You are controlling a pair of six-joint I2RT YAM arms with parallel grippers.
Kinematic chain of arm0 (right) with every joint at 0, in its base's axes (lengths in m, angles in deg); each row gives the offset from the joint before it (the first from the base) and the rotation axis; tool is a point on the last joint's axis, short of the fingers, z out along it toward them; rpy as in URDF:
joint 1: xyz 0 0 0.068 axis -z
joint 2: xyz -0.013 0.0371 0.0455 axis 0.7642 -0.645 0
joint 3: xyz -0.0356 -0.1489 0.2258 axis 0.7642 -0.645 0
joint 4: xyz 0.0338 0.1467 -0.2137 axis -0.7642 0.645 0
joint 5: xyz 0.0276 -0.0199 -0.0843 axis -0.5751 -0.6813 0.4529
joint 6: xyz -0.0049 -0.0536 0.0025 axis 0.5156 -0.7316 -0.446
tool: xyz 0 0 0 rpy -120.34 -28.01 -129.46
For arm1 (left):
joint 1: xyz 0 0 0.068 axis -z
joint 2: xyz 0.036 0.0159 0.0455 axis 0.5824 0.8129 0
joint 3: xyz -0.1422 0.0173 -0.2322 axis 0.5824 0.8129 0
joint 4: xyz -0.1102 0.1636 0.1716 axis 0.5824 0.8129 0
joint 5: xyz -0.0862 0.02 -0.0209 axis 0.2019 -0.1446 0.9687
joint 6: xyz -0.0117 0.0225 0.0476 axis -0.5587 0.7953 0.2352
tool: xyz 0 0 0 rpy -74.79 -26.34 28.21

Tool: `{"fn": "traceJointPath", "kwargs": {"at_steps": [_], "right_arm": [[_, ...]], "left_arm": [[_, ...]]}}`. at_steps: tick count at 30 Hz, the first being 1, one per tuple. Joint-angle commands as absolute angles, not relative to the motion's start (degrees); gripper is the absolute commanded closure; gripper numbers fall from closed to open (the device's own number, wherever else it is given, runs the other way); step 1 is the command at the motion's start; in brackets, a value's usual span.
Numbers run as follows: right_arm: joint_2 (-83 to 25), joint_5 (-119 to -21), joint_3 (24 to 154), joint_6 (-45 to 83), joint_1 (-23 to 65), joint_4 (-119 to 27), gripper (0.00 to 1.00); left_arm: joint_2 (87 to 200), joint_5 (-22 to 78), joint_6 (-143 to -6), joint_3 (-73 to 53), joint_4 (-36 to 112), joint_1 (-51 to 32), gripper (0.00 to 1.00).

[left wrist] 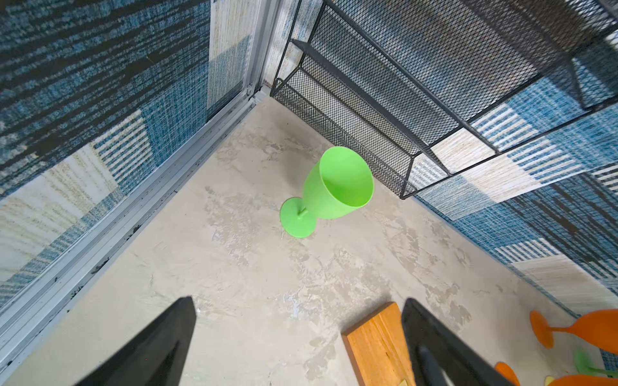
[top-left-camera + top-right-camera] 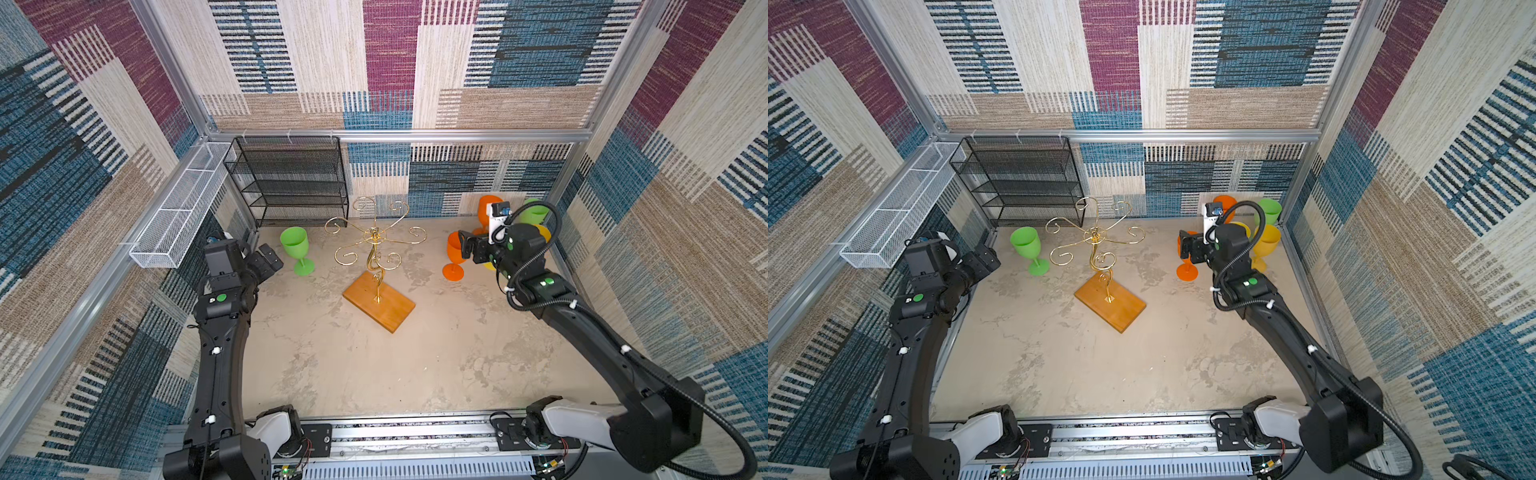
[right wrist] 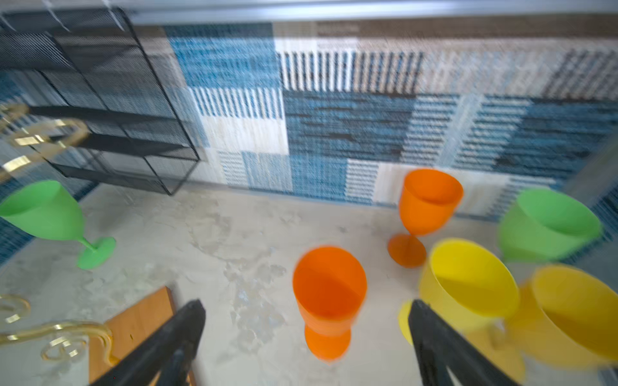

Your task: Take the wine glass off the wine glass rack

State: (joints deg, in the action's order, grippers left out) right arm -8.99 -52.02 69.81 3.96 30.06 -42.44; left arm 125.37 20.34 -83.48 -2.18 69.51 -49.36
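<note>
Mid-table, the rack (image 2: 376, 245) stands upright on its base (image 2: 379, 307), well apart from both grippers. Right of it the orange glass (image 2: 454, 251) stands on the table (image 2: 374, 374), off the rack and just ahead of the right gripper (image 3: 306, 302). That gripper's fingers (image 3: 180, 337) are spread wide, with table showing either side of the glass. From above, the gripper covers part of the bowl. The right wrist view is blurred, so the rack's arms are gold smears at its edge. Behind the arm, two yellow glasses (image 2: 1266, 243) are half hidden in both top views. The left gripper (image 1: 298, 300) gapes on nothing, facing a green glass (image 1: 334, 187); the glass's base is in full view.
</note>
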Motion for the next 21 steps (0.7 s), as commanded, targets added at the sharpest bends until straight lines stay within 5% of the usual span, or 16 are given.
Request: {"fn": "traceJointPath", "kwargs": {"at_steps": [1,10,21], "right_arm": [[-2.6,-43.0,56.9,3.7,30.5,-60.5,0.03],[2.9,-37.4,28.5,5.0,35.0,-85.8,0.03],[-16.9,-38.6,23.8,0.1,42.0,-110.7,0.03]], "left_arm": [[124.6,18.6,-82.4,0.9,64.7,-49.4,0.01],[121.3,10.3,-79.7,13.4,58.4,-49.4,0.01],[124.6,10.5,-77.1,27.3,38.8,-49.4,0.01]]}}
